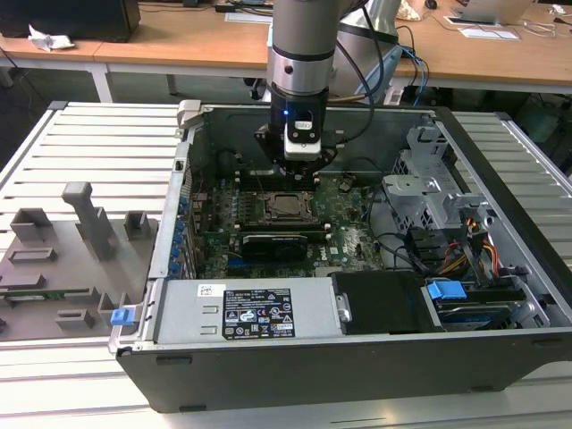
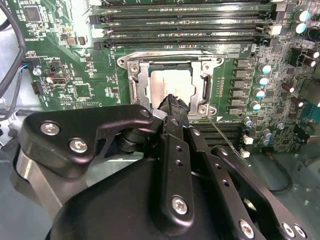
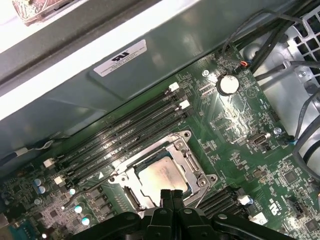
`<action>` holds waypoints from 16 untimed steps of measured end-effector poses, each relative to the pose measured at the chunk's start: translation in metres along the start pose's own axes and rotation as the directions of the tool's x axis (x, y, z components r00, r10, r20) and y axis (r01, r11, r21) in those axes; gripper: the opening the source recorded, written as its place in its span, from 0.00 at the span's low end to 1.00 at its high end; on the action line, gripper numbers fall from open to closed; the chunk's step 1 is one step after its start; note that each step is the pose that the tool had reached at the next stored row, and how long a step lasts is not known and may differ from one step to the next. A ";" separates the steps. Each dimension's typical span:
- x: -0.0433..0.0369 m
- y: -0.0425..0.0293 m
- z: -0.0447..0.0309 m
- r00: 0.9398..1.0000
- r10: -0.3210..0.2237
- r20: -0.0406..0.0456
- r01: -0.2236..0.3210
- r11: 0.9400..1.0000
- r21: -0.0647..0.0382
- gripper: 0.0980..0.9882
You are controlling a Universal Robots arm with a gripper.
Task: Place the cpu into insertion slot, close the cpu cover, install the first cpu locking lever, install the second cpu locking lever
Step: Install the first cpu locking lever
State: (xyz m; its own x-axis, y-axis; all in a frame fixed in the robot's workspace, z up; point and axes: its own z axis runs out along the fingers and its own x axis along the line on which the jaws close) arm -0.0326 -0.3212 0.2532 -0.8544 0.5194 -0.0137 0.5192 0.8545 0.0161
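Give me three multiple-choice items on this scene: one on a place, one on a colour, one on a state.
1. Where is the cpu? A in its socket; B on the floor; C between the fingers.
2. The motherboard is: A blue; B green; C red.
3. The gripper has its fingers: A spread wide; B pressed together; C gripping a screw.
Key: A, the silvery chip lies in the socket; B, green shows in both wrist views; B, the fingertips touch in the first wrist view.
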 end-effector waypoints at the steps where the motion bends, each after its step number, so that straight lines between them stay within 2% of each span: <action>1: 0.0000 0.0000 0.0000 1.000 -0.009 0.000 0.009 1.000 0.000 0.01; 8: 0.0000 0.0000 0.0000 0.998 -0.056 -0.001 0.056 0.998 -0.001 0.01; 11: 0.0000 0.0000 0.0000 0.994 -0.112 -0.002 0.112 0.994 -0.002 0.01; 16: 0.0000 0.0000 0.0000 0.991 -0.134 -0.002 0.134 0.991 -0.002 0.01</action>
State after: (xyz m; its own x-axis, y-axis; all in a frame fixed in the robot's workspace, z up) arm -0.0326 -0.3212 0.2531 -0.9165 0.3997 -0.0137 0.3995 0.9166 0.0162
